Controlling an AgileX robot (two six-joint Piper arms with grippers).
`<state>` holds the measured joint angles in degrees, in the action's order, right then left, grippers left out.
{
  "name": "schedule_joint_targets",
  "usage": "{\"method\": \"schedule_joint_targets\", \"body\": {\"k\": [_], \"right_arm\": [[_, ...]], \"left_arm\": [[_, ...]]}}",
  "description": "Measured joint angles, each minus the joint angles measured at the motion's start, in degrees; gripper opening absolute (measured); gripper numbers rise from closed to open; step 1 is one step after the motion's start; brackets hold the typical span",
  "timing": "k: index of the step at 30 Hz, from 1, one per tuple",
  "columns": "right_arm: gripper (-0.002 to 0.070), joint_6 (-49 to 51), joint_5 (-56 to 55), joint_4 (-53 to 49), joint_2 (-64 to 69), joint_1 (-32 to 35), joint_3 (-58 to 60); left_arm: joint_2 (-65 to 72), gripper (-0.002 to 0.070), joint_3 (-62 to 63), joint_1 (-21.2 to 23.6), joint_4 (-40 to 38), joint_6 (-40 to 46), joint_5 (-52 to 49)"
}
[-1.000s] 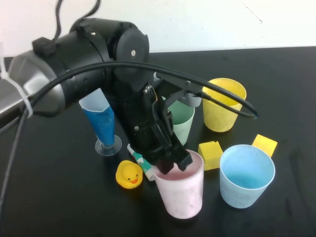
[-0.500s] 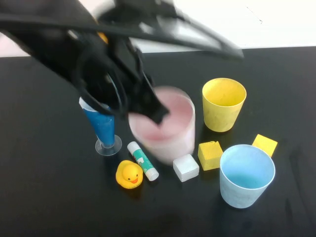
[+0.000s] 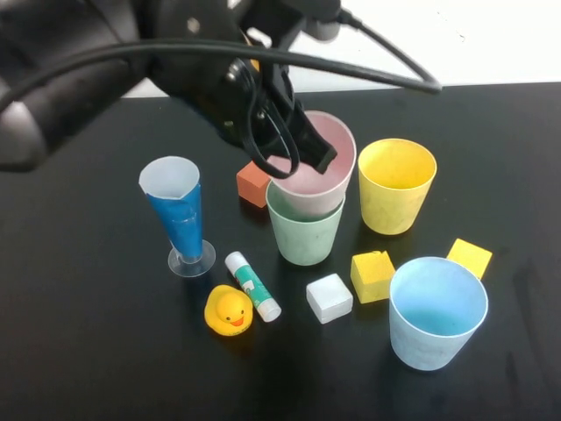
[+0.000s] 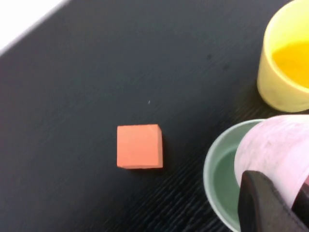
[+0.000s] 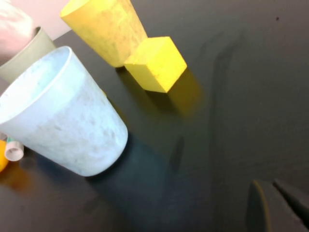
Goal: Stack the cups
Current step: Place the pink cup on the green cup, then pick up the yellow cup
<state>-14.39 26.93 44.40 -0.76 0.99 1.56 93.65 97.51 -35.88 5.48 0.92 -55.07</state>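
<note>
Above bench centre: left pincer point(image 3: 302, 156) is gripping pink plastic cup point(image 3: 317, 180) rim.
Pink cup: sitting tilted inside green plastic cup point(image 3: 305, 232).
Right pincer point(image 5: 277, 205): shut on nothing.

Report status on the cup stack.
Left gripper shut on pink cup, tilted into green cup. Right gripper parked beside blue cup.

The left gripper point(image 3: 294, 153) grips the rim of the pink plastic cup point(image 3: 317, 171), nested tilted in the green plastic cup point(image 3: 304, 232). Obstacles close around: orange cube point(image 3: 253, 183) just beside on the left, yellow plastic cup point(image 3: 396, 185) near on the right, white cube point(image 3: 330, 297) and yellow cube point(image 3: 372, 274) in front. The right gripper point(image 5: 280, 203) sits low over bare black table point(image 3: 105, 351) beside the light blue plastic cup point(image 3: 436, 311).
</note>
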Motion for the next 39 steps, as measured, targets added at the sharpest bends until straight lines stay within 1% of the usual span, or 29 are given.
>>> {"method": "schedule_joint_targets", "body": {"k": [13,16,19,22,24,27,29,33,36,39], "right_arm": [[-0.0003,-4.0,0.25,1.55,0.0,0.0,0.0],[-0.0003,-4.11,0.25,2.33,0.0,0.0,0.0],[-0.0003,-5.5,0.25,2.96,0.0,0.0,0.0],[-0.0003,-9.83,-0.25,5.82,0.0,0.0,0.0],[-0.0003,-13.59,-0.46,8.69,0.0,0.0,0.0],[-0.0003,-16.45,-0.67,11.29,0.0,0.0,0.0],[-0.0003,-17.03,-0.67,11.28,0.0,0.0,-1.37],[-0.0003,-17.51,-1.16,7.73,0.74,0.0,-6.76],[-0.0004,-17.78,-1.21,4.05,5.67,0.0,-12.21],[-0.0004,-18.11,-0.91,-0.42,13.22,0.0,-17.2]], "left_arm": [[3.64,0.0011,0.13,0.68,0.61,-0.25,-0.36],[3.75,0.0043,0.13,0.68,0.61,-0.25,-0.36],[3.77,0.0104,0.13,0.68,0.61,-0.25,-0.36],[3.77,0.0166,0.13,0.68,0.61,-0.25,-0.36],[3.77,0.0187,0.13,0.68,0.61,-0.25,-0.36],[2.43,0.0195,0.13,0.68,0.61,-0.14,-0.36],[0.37,0.0176,0.13,0.68,0.61,0.38,-0.24],[-6.9,0.0051,0.13,0.68,-0.1,2.63,-0.03],[-14.23,0.0015,-2.55,0.68,-1.57,3.26,0.73],[-22.9,0.0006,-10.46,0.68,-4.1,3.64,2.32]]}}
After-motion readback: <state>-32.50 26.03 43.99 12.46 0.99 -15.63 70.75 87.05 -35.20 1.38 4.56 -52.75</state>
